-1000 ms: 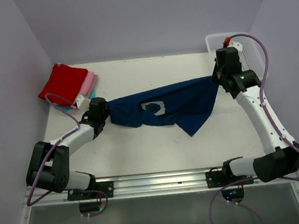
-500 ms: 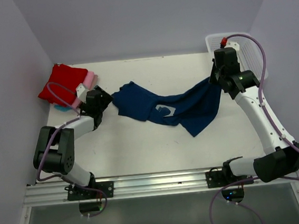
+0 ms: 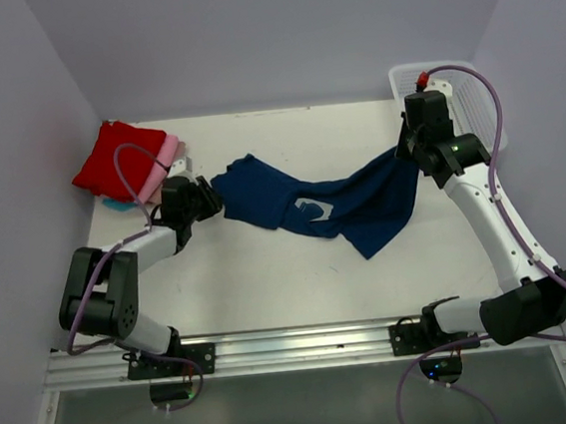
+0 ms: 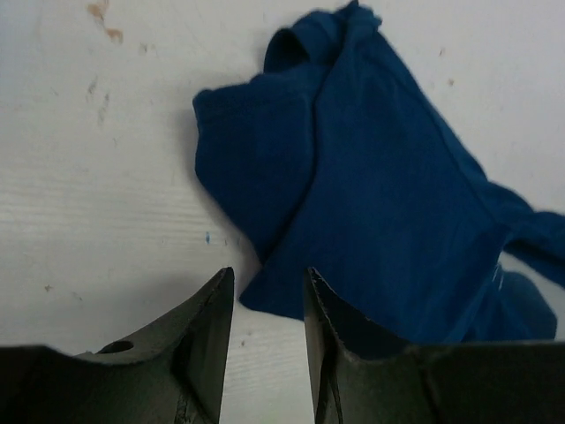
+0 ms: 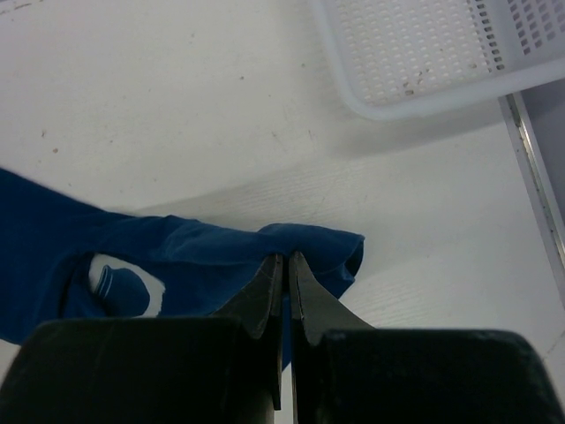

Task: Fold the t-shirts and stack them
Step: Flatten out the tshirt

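Observation:
The navy blue t-shirt [image 3: 312, 204] lies crumpled across the middle of the table, its pale chest print [image 3: 312, 209] partly showing. My left gripper [image 3: 212, 203] is open and empty at the shirt's left end; in the left wrist view the shirt [image 4: 371, 177] lies just beyond the gripper [image 4: 269, 283]. My right gripper [image 3: 404, 150] is shut on the shirt's right end; in the right wrist view it [image 5: 285, 259] pinches a fold of navy cloth [image 5: 177, 256]. The folded red t-shirt [image 3: 117, 158] tops a stack with the pink one [image 3: 165, 161] at the back left.
A white plastic mesh basket [image 3: 457, 90] stands at the back right corner, also in the right wrist view [image 5: 424, 53]. A teal edge [image 3: 112, 202] shows under the stack. Purple walls close in the table on three sides.
My left gripper let go of the shirt's left end, which dropped slack onto the table. The left arm then shifted slightly right, toward the cloth. The right gripper keeps its hold.

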Controlling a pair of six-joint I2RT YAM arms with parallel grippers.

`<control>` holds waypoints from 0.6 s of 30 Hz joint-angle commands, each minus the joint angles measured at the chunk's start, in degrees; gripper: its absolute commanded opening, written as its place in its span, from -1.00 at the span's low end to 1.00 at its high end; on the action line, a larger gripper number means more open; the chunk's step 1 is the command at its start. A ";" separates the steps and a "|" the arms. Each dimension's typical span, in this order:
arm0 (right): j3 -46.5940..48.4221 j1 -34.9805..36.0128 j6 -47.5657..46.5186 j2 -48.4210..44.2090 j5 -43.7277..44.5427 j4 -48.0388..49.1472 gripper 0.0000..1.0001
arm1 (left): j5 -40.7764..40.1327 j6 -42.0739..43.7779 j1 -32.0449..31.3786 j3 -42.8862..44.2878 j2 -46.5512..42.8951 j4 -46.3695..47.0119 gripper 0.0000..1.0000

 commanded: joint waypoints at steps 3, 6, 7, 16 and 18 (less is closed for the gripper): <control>-0.17 0.39 -0.82 -0.47 -0.46 2.06 -1.00 | 8.85 9.60 -0.07 2.89 3.69 -2.95 -0.19; -0.09 0.30 -0.82 -0.39 -0.55 1.98 -1.00 | 11.48 11.28 -0.16 4.13 5.98 -3.13 -0.16; -0.09 0.30 -0.82 -0.47 -0.55 1.98 -1.00 | 12.45 11.63 -0.16 4.30 7.29 -3.04 -0.16; -0.17 0.39 -0.82 -0.47 -0.73 2.06 -1.00 | 13.78 14.27 -0.16 5.27 14.15 -1.63 -0.16; -0.17 0.30 -0.82 -0.47 -0.64 2.06 -1.00 | 13.25 14.53 -0.16 5.27 14.51 -1.54 -0.17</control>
